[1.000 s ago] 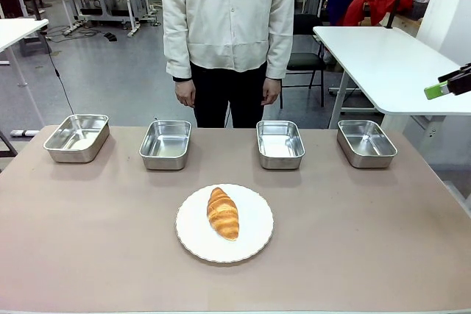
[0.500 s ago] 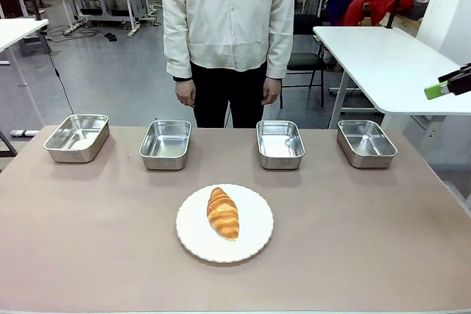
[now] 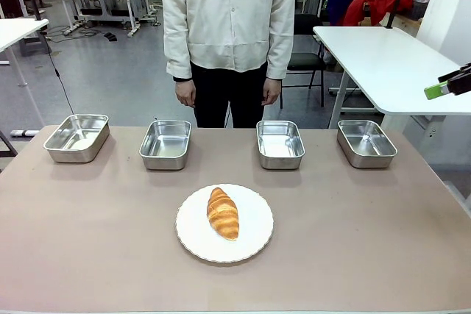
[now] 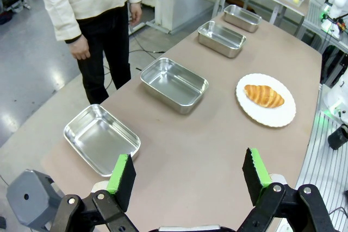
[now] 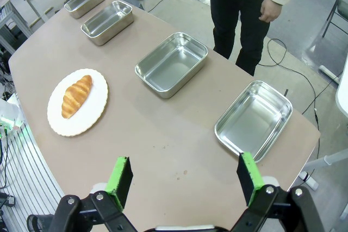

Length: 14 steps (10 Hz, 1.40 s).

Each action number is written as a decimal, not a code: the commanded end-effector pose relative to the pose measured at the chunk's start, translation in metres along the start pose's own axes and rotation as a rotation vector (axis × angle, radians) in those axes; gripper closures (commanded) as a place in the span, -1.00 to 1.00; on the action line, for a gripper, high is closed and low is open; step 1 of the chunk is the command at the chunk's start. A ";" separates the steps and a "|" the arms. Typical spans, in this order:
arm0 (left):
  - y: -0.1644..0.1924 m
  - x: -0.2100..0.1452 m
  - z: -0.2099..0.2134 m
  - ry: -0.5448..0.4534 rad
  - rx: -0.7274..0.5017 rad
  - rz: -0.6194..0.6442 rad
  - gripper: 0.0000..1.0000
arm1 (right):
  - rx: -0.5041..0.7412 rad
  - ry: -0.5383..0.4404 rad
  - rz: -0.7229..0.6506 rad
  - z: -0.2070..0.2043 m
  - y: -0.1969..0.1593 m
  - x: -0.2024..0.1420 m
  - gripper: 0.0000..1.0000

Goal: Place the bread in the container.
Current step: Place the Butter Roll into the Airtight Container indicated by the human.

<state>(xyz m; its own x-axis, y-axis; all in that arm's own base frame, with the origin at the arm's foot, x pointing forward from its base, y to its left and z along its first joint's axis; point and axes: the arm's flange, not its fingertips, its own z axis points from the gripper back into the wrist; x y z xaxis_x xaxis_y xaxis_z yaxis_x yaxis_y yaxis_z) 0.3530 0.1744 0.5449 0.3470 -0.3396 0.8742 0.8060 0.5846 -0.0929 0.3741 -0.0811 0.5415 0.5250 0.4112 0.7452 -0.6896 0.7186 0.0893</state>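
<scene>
The croissant [image 3: 223, 213] lies on the white plate [image 3: 256, 244], lower centre of the front frame, below four steel trays [image 3: 280, 144]. Both the left tool [image 4: 188, 173] and right tool [image 5: 185, 179] are spread wide, empty.

Polished stainless steel, mirror-bright and smooth, with rolled rims, for the four containers [image 3: 76, 137] [image 3: 165, 144] [image 3: 280, 144] [image 3: 366, 143] along the table's far edge. Matt, smooth pinkish-brown top on the table [image 3: 88, 240]. Smooth white, barely shiny, for the plate [image 3: 254, 229] nearer the front edge. Ridged, flaky, faintly glossy golden crust on the bread [image 3: 223, 213]. Matt green rubbery-looking pads [image 4: 118, 173] on dull black fingers of the left gripper [image 4: 187, 155]. Soft matt cream cloth for the person's shirt [image 3: 228, 12].
</scene>
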 end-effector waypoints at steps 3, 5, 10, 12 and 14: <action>-0.001 0.000 0.000 -0.006 -0.004 -0.012 -1.00 | 0.012 -0.016 0.009 -0.001 -0.001 -0.001 -1.00; -0.001 0.000 0.000 -0.006 -0.004 -0.012 -1.00 | 0.012 -0.016 0.009 -0.001 -0.001 -0.001 -1.00; -0.001 0.000 0.000 -0.006 -0.004 -0.012 -1.00 | 0.012 -0.016 0.009 -0.001 -0.001 -0.001 -1.00; -0.001 0.000 0.000 -0.006 -0.004 -0.012 -1.00 | 0.012 -0.016 0.009 -0.001 -0.001 -0.001 -1.00; -0.001 0.000 0.000 -0.006 -0.004 -0.012 -1.00 | 0.012 -0.016 0.009 -0.001 -0.001 -0.001 -1.00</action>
<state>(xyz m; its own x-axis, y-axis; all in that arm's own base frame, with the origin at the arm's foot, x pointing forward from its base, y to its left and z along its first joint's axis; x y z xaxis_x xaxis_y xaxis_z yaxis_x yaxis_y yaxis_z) 0.3530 0.1744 0.5449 0.3470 -0.3396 0.8742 0.8060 0.5846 -0.0929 0.3740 -0.0812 0.5415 0.5252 0.4110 0.7451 -0.6893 0.7190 0.0893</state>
